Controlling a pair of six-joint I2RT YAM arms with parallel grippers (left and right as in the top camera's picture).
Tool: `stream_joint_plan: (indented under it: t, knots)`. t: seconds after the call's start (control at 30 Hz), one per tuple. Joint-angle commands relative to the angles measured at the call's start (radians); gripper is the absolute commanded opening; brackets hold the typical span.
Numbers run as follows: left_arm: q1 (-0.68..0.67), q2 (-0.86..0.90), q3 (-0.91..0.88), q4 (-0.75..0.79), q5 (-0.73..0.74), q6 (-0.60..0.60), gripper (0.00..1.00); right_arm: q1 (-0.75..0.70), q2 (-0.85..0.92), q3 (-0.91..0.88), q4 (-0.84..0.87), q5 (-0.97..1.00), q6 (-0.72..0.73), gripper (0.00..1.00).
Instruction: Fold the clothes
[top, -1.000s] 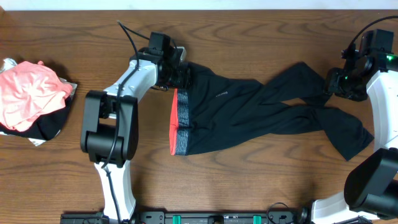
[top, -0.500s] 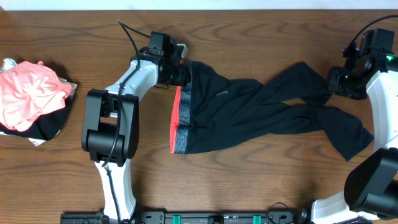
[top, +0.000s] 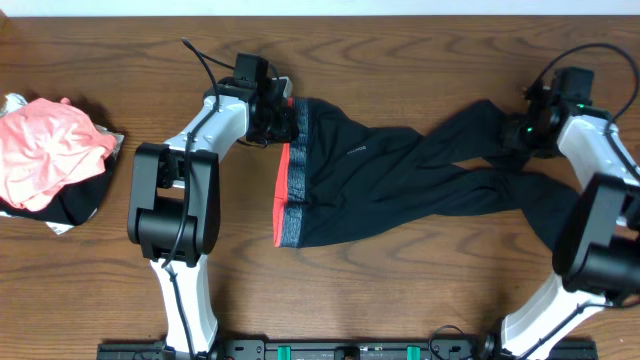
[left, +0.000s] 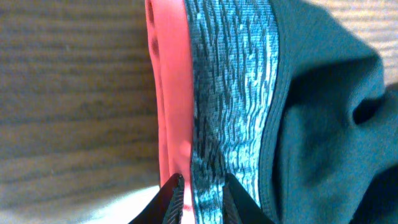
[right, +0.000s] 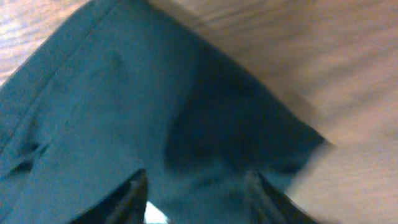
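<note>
The jaws of the left gripper (left: 200, 198) are squeezing together on the leggings (top: 400, 170), right where the coral-red edge (left: 169, 81) is meeting the grey waistband (left: 231, 93). Past those jaws the band is running straight on, with the dark part of the leggings on one side and the wooden table (left: 62, 93) on the other. The jaws of the right gripper (right: 196, 198) are standing apart, and the end of one black leg (right: 124, 106) is lying between and beyond them. Far off from both, a pink bundle of clothes (top: 45, 150) is sitting by itself.
</note>
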Motion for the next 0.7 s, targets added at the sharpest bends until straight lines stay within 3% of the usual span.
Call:
stream_joint_plan:
  t: [0.0, 0.17, 0.5, 0.67]
  knots:
    - [-0.001, 0.022, 0.005, -0.023, 0.007, -0.006, 0.22, -0.001, 0.059, -0.005, 0.028, -0.084, 0.018, 0.4]
    - [0.0, 0.022, 0.004, -0.039, 0.007, -0.006, 0.23, -0.002, 0.126, -0.005, 0.044, -0.044, 0.031, 0.4]
    - [0.0, 0.022, 0.004, -0.048, 0.007, -0.006, 0.23, -0.056, 0.135, -0.003, 0.108, 0.317, 0.043, 0.47]
    - [0.0, 0.022, 0.002, -0.061, 0.006, -0.006, 0.23, -0.107, 0.135, 0.019, 0.165, 0.324, 0.043, 0.49]
